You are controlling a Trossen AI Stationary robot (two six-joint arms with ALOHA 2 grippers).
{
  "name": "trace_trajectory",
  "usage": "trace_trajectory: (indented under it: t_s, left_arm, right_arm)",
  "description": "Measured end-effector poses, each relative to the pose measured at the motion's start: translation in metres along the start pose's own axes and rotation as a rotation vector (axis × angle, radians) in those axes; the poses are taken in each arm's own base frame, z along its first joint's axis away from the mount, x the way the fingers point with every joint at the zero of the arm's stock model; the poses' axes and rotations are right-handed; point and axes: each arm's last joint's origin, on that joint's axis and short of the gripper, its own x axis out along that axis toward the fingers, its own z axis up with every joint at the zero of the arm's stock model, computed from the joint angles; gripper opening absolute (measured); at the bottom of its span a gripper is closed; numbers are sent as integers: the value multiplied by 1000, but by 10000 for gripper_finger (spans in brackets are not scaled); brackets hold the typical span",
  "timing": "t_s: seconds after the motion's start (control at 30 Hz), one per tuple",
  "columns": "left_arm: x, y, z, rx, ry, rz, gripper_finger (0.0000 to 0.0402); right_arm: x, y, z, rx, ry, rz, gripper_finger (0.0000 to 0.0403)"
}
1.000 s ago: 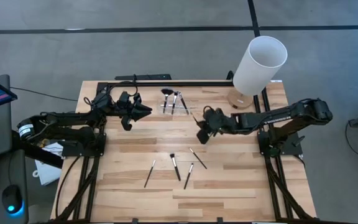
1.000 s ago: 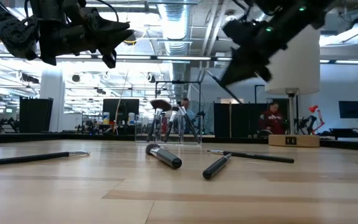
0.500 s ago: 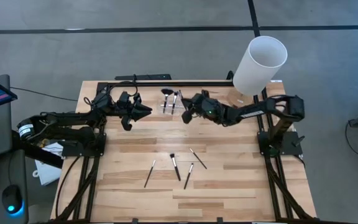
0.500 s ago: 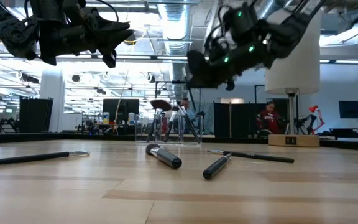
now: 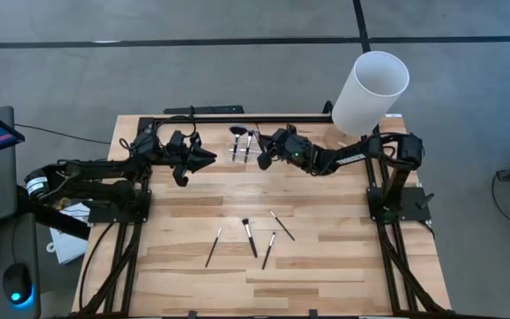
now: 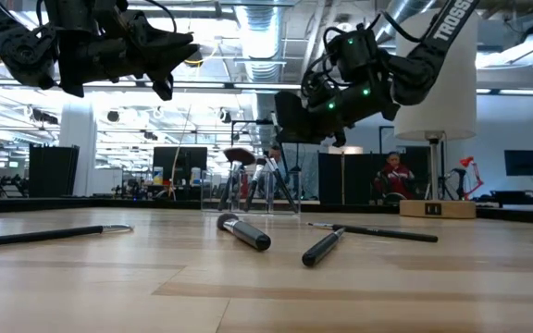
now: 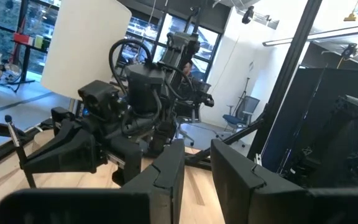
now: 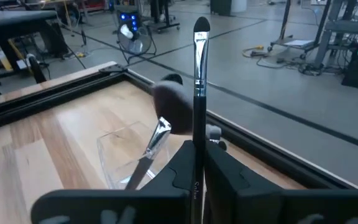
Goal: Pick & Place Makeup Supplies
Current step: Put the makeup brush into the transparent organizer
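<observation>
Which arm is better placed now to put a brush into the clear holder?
Right: its gripper holds a brush beside the clear holder. The left gripper is farther away.

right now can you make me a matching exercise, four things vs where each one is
Things:
1. right gripper
2. left gripper
3. white cylinder
4. four loose brushes

Places:
a. lying flat near the table's front middle
b. far right corner of the table
c. beside the clear holder, shut on a brush
d. hanging above the table left of the holder, holding nothing

Pairs: 1-c, 2-d, 3-b, 4-a
</observation>
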Motion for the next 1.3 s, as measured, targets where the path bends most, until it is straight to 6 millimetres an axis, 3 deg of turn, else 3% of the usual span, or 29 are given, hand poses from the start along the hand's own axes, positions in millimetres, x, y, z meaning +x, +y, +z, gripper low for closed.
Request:
trace_trajectory:
  t_s: [0.7,1.3]
  left_arm:
    - [0,0,0,0,-3,7,76]
    - [0,0,0,0,-4,10,76]
  right_arm:
    - [0,-3,-7,-23,71,-14,16]
    - [13,0,-39,28,144,-23,17]
